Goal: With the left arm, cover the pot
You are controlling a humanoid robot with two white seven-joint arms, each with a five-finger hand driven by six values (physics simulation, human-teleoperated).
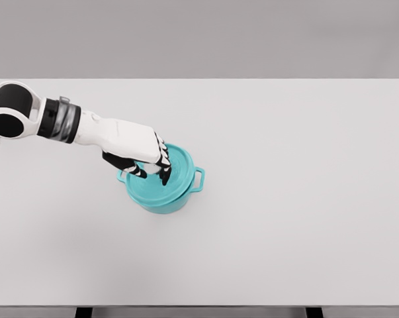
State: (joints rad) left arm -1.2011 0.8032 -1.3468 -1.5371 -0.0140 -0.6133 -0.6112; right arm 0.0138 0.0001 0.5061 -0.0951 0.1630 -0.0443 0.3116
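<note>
Left hand (148,158) over 1 pot (165,184)

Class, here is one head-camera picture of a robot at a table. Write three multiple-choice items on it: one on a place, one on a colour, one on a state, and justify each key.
1. Where is the pot on the table?
A. left of the middle
B. far right corner
C. on the back edge

2. What colour is the pot?
A. red
B. teal
C. black

3. What is the left robot hand doing?
A. resting flat on the table
B. raised high over the table
C. reaching down over the pot's top, fingers curled

Key: 1 A, it stands left of centre. 2 B, body and side handle are teal. 3 C, the fingers overlap the pot's top.
</note>
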